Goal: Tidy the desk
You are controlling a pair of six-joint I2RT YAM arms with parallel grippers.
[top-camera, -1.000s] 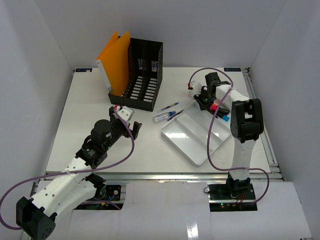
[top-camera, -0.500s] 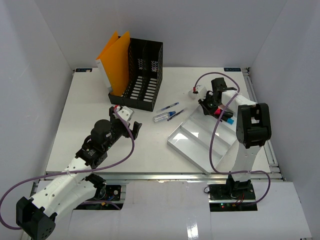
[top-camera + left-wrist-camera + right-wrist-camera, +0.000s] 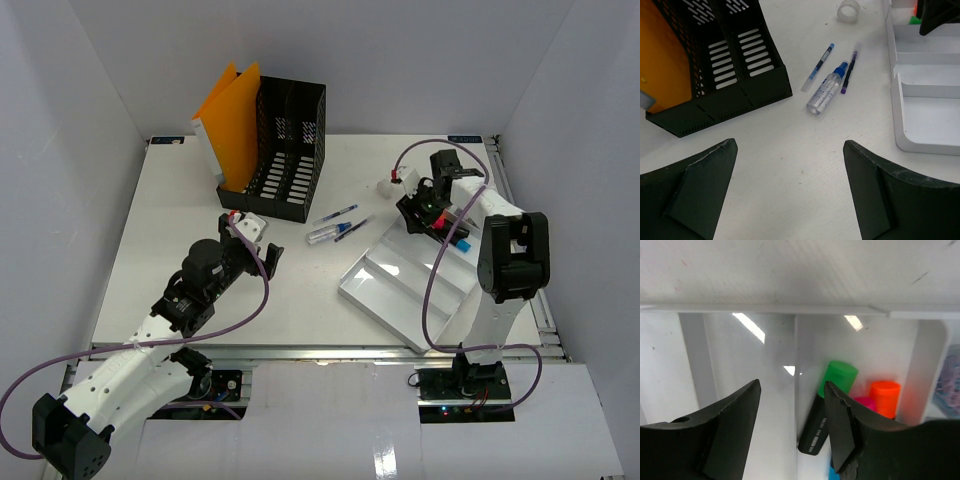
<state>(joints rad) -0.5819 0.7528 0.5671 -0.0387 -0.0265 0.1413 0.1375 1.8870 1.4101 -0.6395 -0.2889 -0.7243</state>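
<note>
The white desk (image 3: 170, 240) carries a blue pen (image 3: 818, 66), a small clear spray bottle (image 3: 827, 92) and a purple pen (image 3: 850, 72), lying together near its middle. A tape roll (image 3: 849, 10) lies farther back. My left gripper (image 3: 790, 144) hovers open over bare desk, short of these items. My right gripper (image 3: 792, 385) is open above the white tray (image 3: 740, 355), its jaws straddling a divider. A green highlighter (image 3: 832, 405) lies in the compartment beside the right finger, with an orange one (image 3: 885, 395) and a pink one (image 3: 865, 402) next to it.
A black mesh file organizer (image 3: 285, 140) stands at the back left with an orange folder (image 3: 232, 120) leaning on it. The tray (image 3: 410, 290) lies angled at the right, near the metal rail (image 3: 540, 300). Purple cables loop off both arms.
The right gripper has gone from shut to open over the tray's far end. The right arm swung right, and the tray slid right with it. The left arm has not moved.
</note>
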